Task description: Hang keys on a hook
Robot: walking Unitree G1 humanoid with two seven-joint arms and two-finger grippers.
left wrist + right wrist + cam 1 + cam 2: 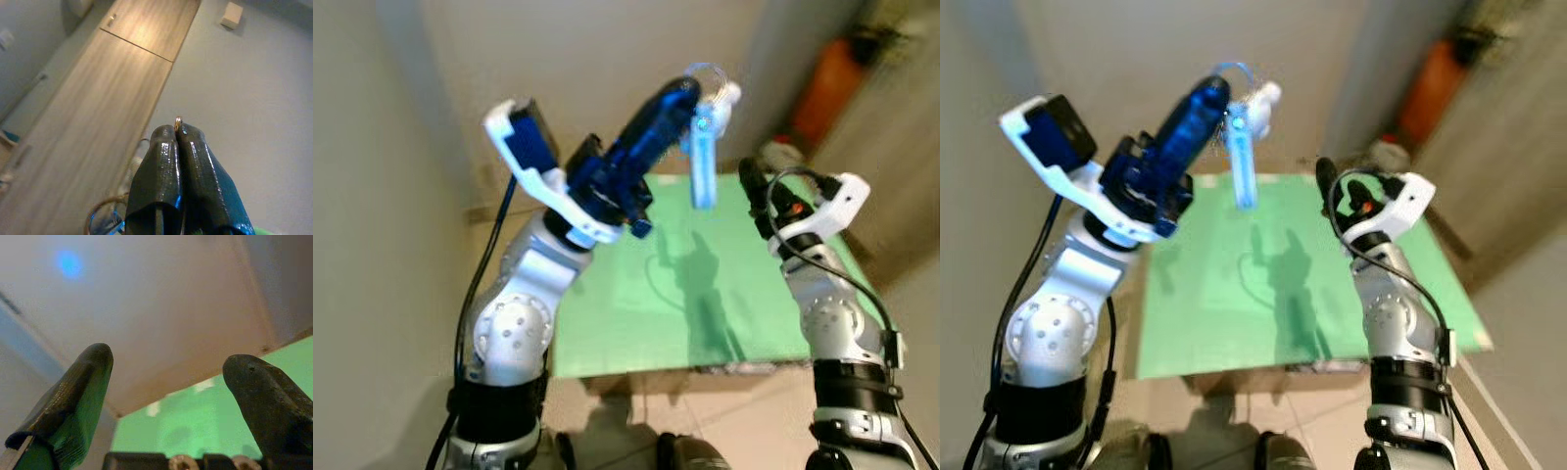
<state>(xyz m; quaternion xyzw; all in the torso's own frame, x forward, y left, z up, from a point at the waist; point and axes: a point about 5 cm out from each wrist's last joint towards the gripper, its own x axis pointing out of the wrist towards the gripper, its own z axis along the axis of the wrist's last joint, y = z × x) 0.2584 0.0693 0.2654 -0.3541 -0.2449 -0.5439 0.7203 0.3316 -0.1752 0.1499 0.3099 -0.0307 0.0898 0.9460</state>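
Silver-jointed robot arms fill the foreground, left raised high, right held lower w/ elbow bent. Below them lies a flat green rectangular tabletop (pixel 607 333), pale walls behind, an orange blurred object (pixel 832 83) far off to the right.

Left gripper (pixel 680 93) is pinched tight on a thin metal key ring (pixel 178 120); from it dangle a translucent blue plastic key tag (pixel 703 162) and a small white charm (pixel 726 98), hanging above the table's far edge. Long axis of the tag: roughly vertical. Right gripper (pixel 168 367) has fingers spread wide, nothing between them, pointed roughly level over the green top.

No hook can be made out, so which way it lies from the keys can't be told; left wrist view looks up along a light wood-grain cabinet panel (pixel 98 98) and grey wall. Left arm is plainly the one to deliver. No brands, labels or legible writing.
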